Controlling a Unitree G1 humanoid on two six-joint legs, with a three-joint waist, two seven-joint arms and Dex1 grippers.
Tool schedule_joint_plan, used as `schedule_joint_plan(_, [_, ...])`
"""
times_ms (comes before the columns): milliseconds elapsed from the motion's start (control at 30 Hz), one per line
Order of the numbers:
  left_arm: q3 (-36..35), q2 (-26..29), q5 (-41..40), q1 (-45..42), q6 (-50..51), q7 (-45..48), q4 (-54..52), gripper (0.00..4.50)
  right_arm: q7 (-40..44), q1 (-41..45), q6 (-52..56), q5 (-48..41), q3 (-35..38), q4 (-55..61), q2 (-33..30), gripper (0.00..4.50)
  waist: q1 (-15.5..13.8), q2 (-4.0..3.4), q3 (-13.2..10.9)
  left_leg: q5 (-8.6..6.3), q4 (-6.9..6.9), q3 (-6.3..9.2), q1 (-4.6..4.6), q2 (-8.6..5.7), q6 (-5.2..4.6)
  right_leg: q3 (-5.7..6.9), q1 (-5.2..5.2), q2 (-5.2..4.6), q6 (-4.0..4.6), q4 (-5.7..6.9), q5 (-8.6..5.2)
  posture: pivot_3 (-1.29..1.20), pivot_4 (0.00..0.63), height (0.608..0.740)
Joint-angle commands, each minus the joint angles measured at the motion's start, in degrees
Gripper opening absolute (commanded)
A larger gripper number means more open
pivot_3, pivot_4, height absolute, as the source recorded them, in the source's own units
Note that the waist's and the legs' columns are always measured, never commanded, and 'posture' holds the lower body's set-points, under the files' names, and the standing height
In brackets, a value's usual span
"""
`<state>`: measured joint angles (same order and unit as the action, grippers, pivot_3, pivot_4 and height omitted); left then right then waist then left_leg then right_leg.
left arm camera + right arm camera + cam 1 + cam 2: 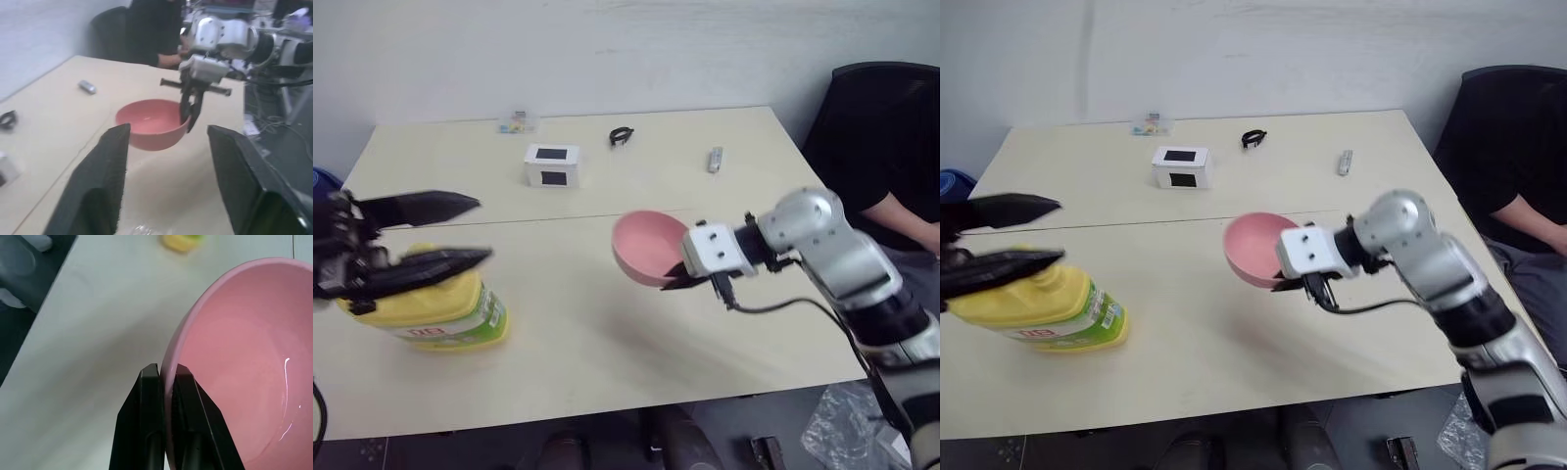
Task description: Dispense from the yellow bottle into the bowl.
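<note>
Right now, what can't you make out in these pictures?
- Yellow bottle: its pump top is hidden behind the left gripper in both eye views.
- Small colourful item at the table's far edge: too small to identify.
- Pink bowl: cut off by the right wrist view's edges; the right gripper pinches its rim.
- Seated person: cut off at the eye views' right edge.

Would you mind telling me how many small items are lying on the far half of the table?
4: a small colourful item near the far edge, a white box with dark screens, a black looped object, and a small silver item furthest right. None seems hidden.
</note>
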<state>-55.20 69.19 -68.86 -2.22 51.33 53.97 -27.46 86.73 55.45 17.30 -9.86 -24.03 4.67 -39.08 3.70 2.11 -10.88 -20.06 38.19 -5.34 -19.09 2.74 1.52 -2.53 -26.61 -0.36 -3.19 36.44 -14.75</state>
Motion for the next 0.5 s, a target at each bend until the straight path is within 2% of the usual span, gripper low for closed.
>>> schedule_joint_plan(33, [-3.6, 1.1, 6.8, 1.8, -1.5, 4.2, 2.5, 1.39, 4.4, 4.9, -2.2, -1.3, -1.7, -3.3, 3.9, 0.00, -0.1, -0.01, 0.0, 0.00, 0.00, -0.04, -0.03, 0.00, 0.03, 0.09, -0.03, -0.04, 0.05, 0.02, -0.03, 0.00, 0.150, 0.740])
schedule_joint_plan(200, [-5.9, 0.0, 11.8, 3.0, -2.4, 6.1, 3.8, 0.02, 5.8, 11.4, -6.5, 0.0, -6.4, -8.9, 10.9, 0.00, 0.0, -0.03, 0.0, 0.10, 0.00, -0.13, -0.16, 0.04, 0.35, 0.45, -0.10, -0.17, 0.19, 0.06, -0.11, 0.00, 0.150, 0.740])
schedule_joint_plan(500, [-7.6, -3.7, 16.7, 4.8, -3.4, 5.5, 2.1, 0.02, 4.6, 18.2, -11.7, 3.8, -11.2, -18.6, 20.6, 0.00, 0.1, -0.02, 0.0, 0.06, 0.02, -0.07, -0.17, 0.08, 0.43, 0.49, -0.10, -0.31, 0.22, 0.11, -0.13, 0.00, 0.150, 0.740])
